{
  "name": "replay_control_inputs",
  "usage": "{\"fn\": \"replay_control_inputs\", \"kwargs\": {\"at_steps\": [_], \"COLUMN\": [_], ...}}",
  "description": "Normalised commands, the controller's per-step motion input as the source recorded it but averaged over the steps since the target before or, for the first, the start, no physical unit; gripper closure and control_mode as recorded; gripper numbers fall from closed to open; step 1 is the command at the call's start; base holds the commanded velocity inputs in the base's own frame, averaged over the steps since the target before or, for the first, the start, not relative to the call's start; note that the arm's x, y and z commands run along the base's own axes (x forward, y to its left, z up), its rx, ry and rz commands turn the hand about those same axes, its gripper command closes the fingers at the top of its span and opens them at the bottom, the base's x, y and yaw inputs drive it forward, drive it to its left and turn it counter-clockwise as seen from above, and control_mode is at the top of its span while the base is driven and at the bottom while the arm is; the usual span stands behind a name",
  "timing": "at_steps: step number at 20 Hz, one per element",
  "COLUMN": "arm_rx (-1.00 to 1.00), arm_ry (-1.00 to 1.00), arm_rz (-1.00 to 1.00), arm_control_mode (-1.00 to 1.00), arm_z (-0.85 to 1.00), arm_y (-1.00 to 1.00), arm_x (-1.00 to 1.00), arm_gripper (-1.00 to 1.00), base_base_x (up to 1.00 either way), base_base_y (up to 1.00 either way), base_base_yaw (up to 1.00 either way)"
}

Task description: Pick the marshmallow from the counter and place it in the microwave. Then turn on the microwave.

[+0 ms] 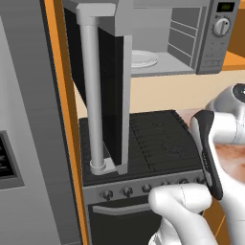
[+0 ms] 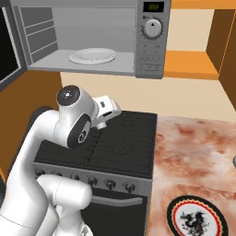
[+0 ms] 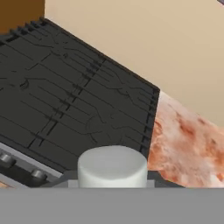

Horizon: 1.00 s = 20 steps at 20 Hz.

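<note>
From my seat, the biggest thing is the microwave (image 2: pixel 92 39), mounted high with its door (image 1: pixel 103 91) swung wide open toward the left, the long bar handle (image 1: pixel 91 95) hanging out in front of the stovetop (image 2: pixel 115 143). Inside, a round white plate (image 2: pixel 92 56) sits on the cavity floor. Below is the black stovetop with its row of knobs (image 2: pixel 92 180), and to its right the mottled counter (image 2: pixel 198 152), carrying a round red-rimmed dish (image 2: pixel 197 217) at the near edge. I see the gripper (image 2: pixel 110 110) poised over the stovetop's right side, below the cavity. The marshmallow (image 3: pixel 112 167) sits clamped between the jaws, above the stovetop's front edge.
</note>
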Motion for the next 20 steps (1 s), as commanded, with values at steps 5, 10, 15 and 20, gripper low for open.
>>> {"fn": "replay_control_inputs", "kwargs": {"at_steps": [5,10,15,20], "arm_rx": [0.00,-0.01,0.00,0.00], "arm_ry": [-0.08,-0.08,0.04,0.10], "arm_rz": [0.09,0.05,0.01,0.00], "arm_control_mode": [-1.00,-1.00,-1.00,-1.00], "arm_z": [0.26,0.31,0.09,0.10], "arm_y": [0.34,0.40,0.21,0.12], "arm_x": [0.05,0.00,0.03,0.02], "arm_gripper": [1.00,1.00,1.00,1.00], "base_base_x": [0.00,0.00,0.00,0.00], "base_base_y": [0.00,0.00,0.00,0.00], "base_base_yaw": [0.00,0.00,0.00,0.00]}}
